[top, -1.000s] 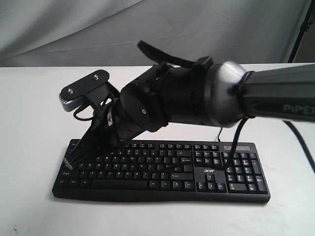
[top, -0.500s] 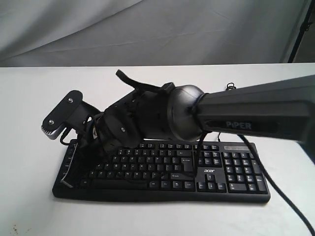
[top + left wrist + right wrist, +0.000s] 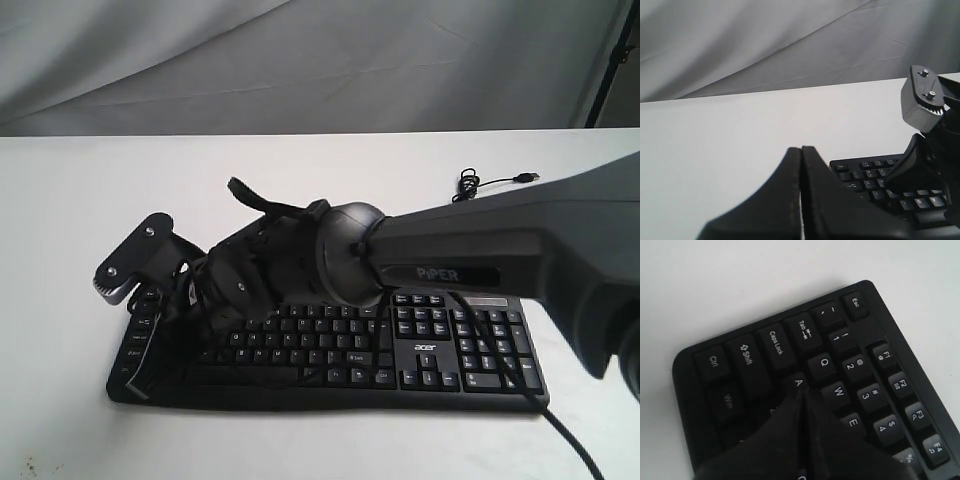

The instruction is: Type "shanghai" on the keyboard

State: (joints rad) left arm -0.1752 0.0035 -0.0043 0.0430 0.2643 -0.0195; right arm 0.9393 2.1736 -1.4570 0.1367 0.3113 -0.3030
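The black keyboard (image 3: 440,352) with white legends and the acer logo lies across the white table. My right arm reaches over it from the right, and my right gripper (image 3: 160,345) is down at the keyboard's left end. In the right wrist view the right gripper (image 3: 802,391) is shut, its tip at the edge of the A key (image 3: 798,382), hiding the S key; contact cannot be made out. My left gripper (image 3: 801,148) is shut with nothing in it, off the keyboard's (image 3: 867,175) left end. It does not show in the exterior view.
The keyboard's thin USB cable (image 3: 482,183) lies coiled on the table behind its right end. A black cable from the right arm (image 3: 480,270) hangs over the number pad (image 3: 482,350). Grey cloth (image 3: 320,60) backs the table. The right wrist's camera mount (image 3: 922,97) stands above the left keys.
The right arm has swung lower and further left over the keyboard, bringing its shut gripper down onto the left letter keys. The keyboard has not moved.
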